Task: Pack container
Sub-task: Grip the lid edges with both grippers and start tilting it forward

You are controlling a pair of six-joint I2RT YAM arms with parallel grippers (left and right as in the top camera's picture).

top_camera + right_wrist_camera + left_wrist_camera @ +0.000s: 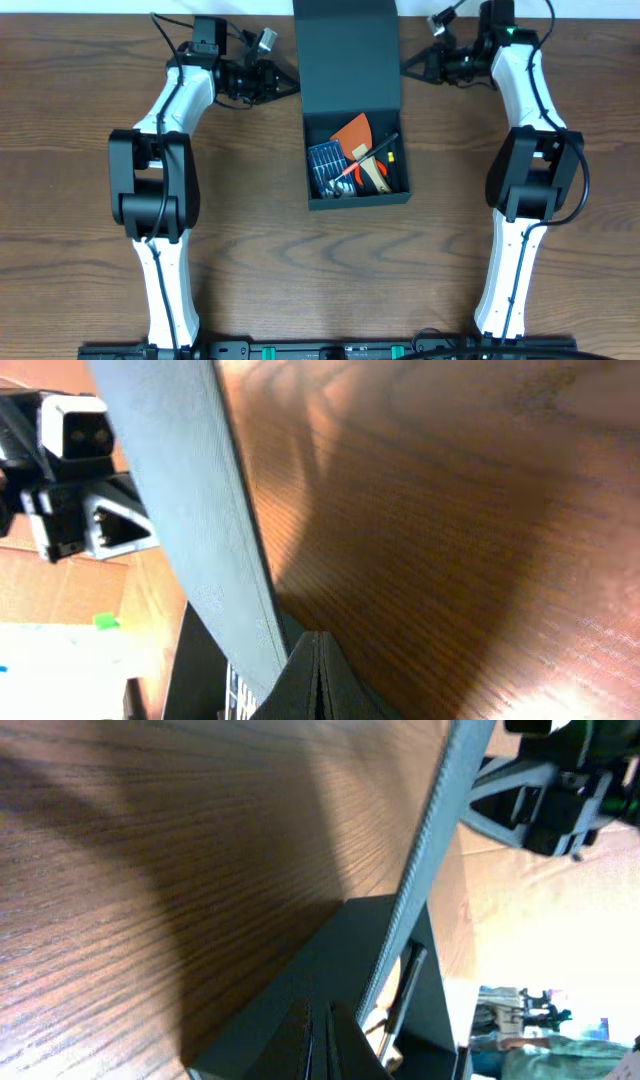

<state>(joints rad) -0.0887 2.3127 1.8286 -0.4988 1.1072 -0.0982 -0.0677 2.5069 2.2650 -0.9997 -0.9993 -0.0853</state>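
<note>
Dark teal-grey and matte, the container [360,202] sits at the middle of the wooden table [80,120], toward its far edge. Its lid [345,55] is thrown open, reaching away from the box. Inside lie an orange scraper [352,132], a blue ribbed piece [326,158], red-handled pliers [360,170] and a slim black tool [385,146], all within the walls, though some overlap one another. No loose items show on the table around the box, so the filling looks done, as far as the overhead view reaches.

What remains, by my reading, is closing: the lid has yet to come down over the contents.

The left gripper [294,85] is at the lid's left side edge and the right gripper [405,69] at its right side edge, facing each other across it. Both have their fingers pressed together and hold nothing. The wrist views show each closed pair just beside the lid's edge, but I cannot tell whether they touch it.
</note>
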